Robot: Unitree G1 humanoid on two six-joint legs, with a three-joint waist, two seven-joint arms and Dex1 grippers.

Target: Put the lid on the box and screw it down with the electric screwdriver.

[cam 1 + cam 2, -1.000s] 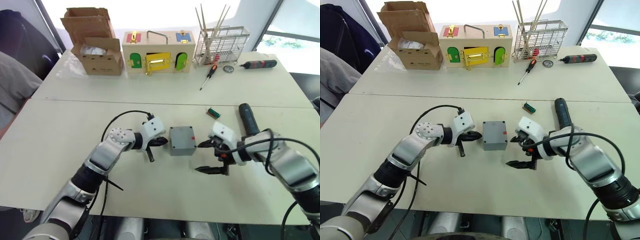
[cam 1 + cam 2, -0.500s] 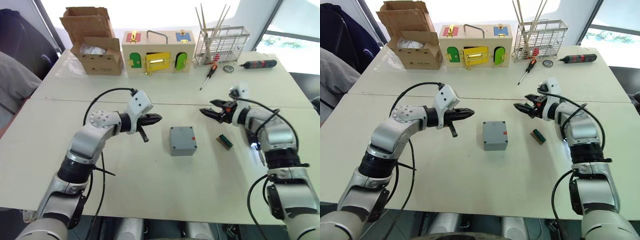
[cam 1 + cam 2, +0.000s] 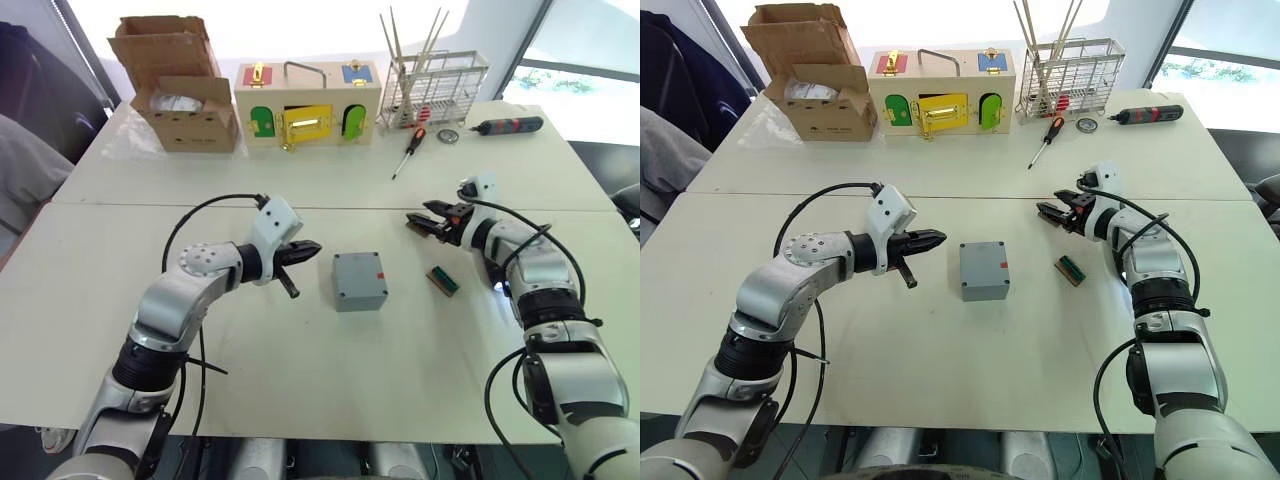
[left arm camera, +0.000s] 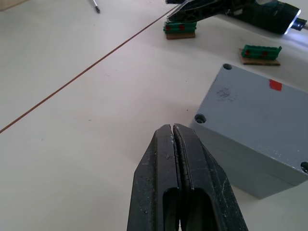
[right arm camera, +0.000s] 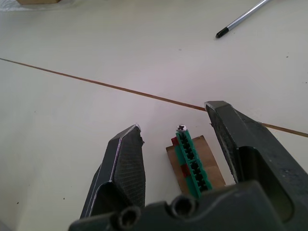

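Box [image 4: 240, 163] sits on the tabletop [image 3: 300, 380] just in front of the left claw [image 4: 172, 129], a touch to one side of its tips and not touching. The lid [image 3: 357, 275] looks seated on top, red mark up, but its corner holes look empty, so I judge nothing fastens it yet. That is the first risk: the left claw is pressed shut into a blunt point, and a push forward from here would nudge the box or slide the loose lid off square, so the holes no longer line up.

Further out, the right claw [image 5: 176, 118] is part open, one finger either side of a green strip [image 5: 192, 161] on a brown backing, with a small cross-head screw [image 5: 182, 128] at its far end. Closing off-centre could tip the strip or flick the screw away. A second green strip [image 3: 443, 281] lies between that claw and the box.

The electric screwdriver [image 4: 260, 10], tip lit, lies close behind the right claw near its arm; a sweep of that arm might roll it.

Well beyond both claws lie a red-and-black hand screwdriver [image 3: 405, 153] and a black-and-red driver [image 3: 513, 125]; reaching for either would be the wrong tool
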